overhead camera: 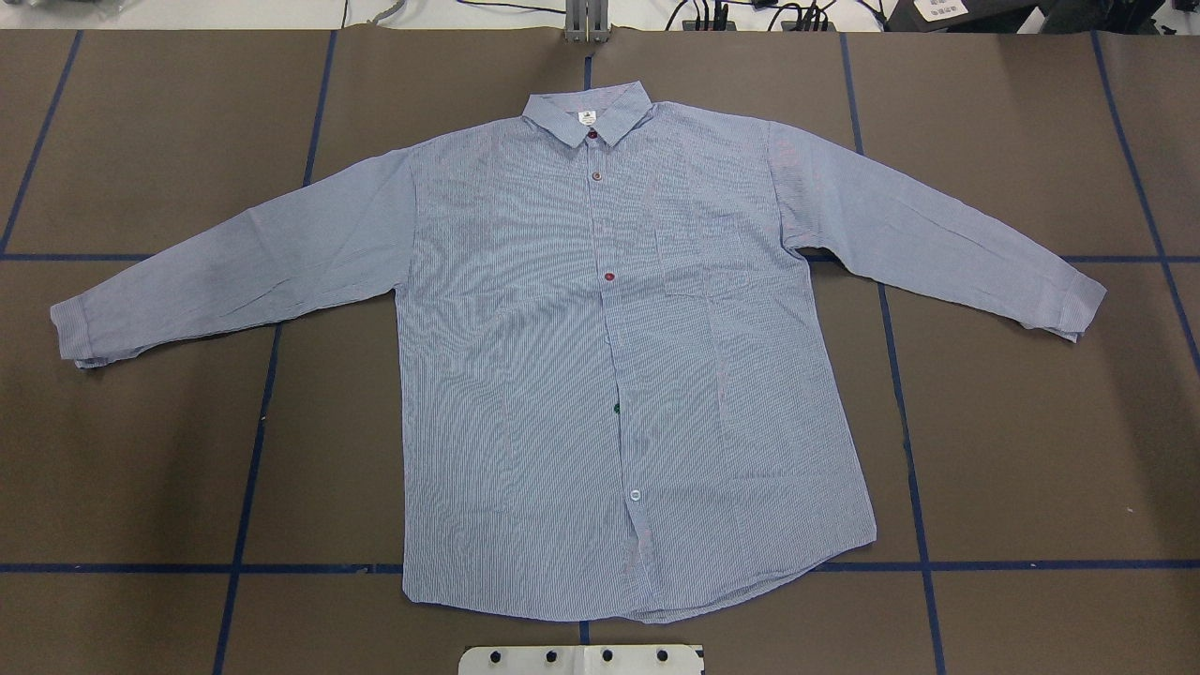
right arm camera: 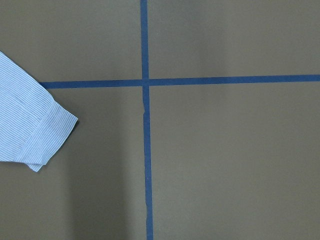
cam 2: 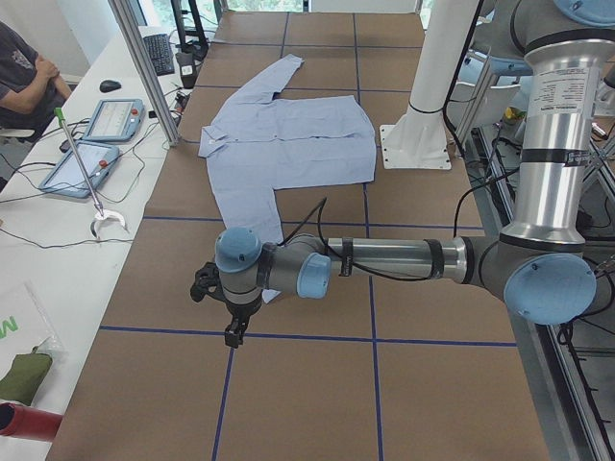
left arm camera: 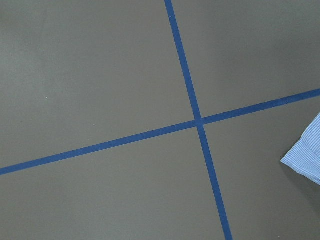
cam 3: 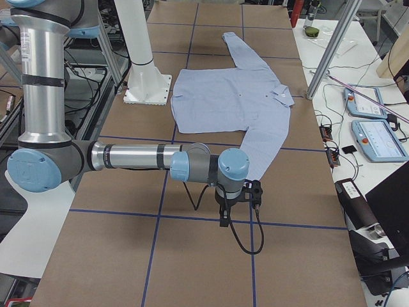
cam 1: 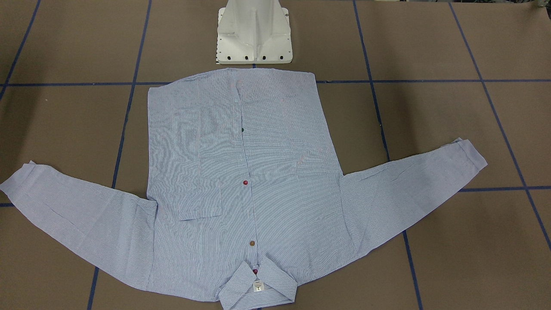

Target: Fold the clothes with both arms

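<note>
The light blue-and-white striped shirt (overhead camera: 600, 375) lies flat, front up and buttoned, in the middle of the brown table, with both sleeves spread out to the sides. Its collar (cam 1: 257, 286) points away from the robot base. My left gripper (cam 2: 231, 327) hangs low over bare table just beyond the left sleeve's cuff (left arm camera: 306, 156); whether it is open or shut I cannot tell. My right gripper (cam 3: 238, 208) hangs the same way just past the right cuff (right arm camera: 35, 132), state also unclear. Neither arm appears in the overhead or front views.
The white pedestal base (cam 1: 255, 34) stands at the shirt's hem. Blue tape lines (overhead camera: 272, 375) grid the table. A side bench carries teach pendants (cam 2: 110, 120), cables and a pole (cam 2: 159, 72). A seated person (cam 2: 24, 72) is at that bench's far end.
</note>
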Robot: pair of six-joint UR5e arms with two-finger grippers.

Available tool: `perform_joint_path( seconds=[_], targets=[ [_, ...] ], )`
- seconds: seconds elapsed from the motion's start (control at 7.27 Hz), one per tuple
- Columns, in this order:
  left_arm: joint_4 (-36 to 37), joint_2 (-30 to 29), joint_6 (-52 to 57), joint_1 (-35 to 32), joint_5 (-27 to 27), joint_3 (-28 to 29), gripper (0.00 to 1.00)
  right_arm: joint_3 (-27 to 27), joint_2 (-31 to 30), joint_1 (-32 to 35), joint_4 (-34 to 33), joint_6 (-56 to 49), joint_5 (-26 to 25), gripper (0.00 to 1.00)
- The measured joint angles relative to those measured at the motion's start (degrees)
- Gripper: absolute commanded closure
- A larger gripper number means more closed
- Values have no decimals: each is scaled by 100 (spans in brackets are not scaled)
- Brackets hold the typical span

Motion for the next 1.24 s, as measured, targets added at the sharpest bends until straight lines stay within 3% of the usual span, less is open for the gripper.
perform_joint_path(
  seconds=[0.28, 0.69, 0.96, 1.24],
  targets=[
    [-34, -52, 0, 10, -26, -491, 0, -33, 58, -196, 801, 0, 244, 0],
    [-440, -113, -2, 81, -85, -395, 0, -293, 196, -816, 1469, 214, 325, 0],
    [-550, -97, 16, 89, -92, -332, 0, -798, 331, -1196, 2274, 568, 325, 0],
    [-802, -79, 24, 90, -156, -344, 0, -1477, 448, -1660, 3556, 1402, 286, 0]
  ],
)
